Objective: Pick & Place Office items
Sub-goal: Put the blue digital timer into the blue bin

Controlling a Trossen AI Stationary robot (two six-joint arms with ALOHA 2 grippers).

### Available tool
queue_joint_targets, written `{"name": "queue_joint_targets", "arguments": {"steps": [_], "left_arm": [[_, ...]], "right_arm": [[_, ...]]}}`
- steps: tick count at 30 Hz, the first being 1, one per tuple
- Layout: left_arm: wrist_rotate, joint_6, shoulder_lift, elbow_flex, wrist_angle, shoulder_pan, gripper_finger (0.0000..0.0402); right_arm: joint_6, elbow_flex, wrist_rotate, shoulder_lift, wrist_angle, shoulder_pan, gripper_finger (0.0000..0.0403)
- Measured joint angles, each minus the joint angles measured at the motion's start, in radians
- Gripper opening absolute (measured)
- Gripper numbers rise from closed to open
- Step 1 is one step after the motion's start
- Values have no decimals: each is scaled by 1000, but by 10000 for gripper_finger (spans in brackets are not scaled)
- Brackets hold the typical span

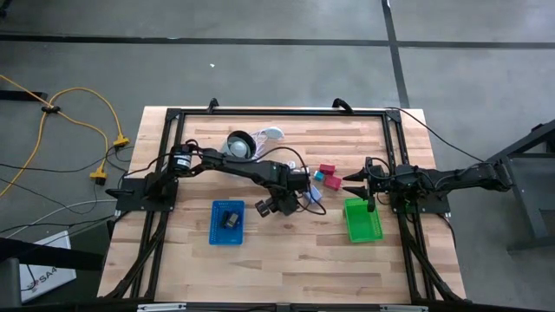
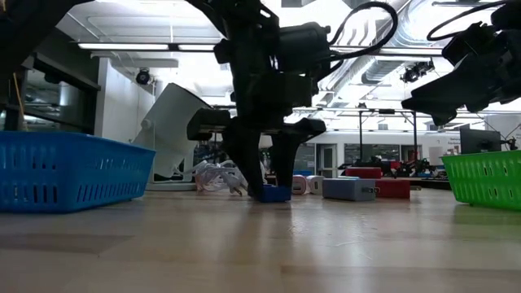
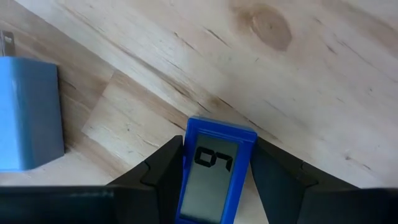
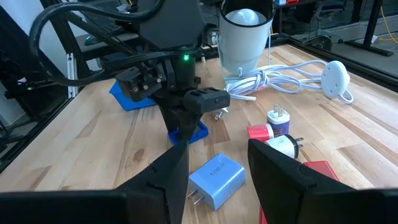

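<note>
Left gripper: down on the table between the blue tray and green tray, fingers closed against both sides of a small blue timer resting on the wood; pale-blue block just beside it; red block nearer the green tray; right gripper: hovering beside the green tray, fingers partly open, holding nothing.

Pale wood table (matt, grained)
</note>
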Motion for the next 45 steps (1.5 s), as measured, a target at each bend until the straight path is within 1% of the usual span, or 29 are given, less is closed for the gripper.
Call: {"name": "queue_joint_targets", "arguments": {"steps": [6,12,17,21,27,31,35,38,45], "left_arm": [[0,-17,0,40,-30,0,163],[-10,-72,-1,74,-79,-5,163],[-52,-91,-9,87,-96,-38,163],[-60,-86,-32,88,-85,-74,163],[-61,-185,-84,88,-94,-92,163],[-50,-249,-104,88,-153,-90,163],[-9,-274,-104,88,-210,-91,163],[15,-287,-104,88,-215,-96,163],[9,-314,-111,87,-221,-97,163]], "right_arm": [[0,0,0,0,0,0,153],[0,0,0,0,0,0,153],[0,0,0,0,0,0,153],[0,0,0,0,0,0,153],[0,0,0,0,0,0,153],[0,0,0,0,0,0,153],[0,0,0,0,0,0,153],[0,0,0,0,0,0,153],[0,0,0,0,0,0,153]]}}
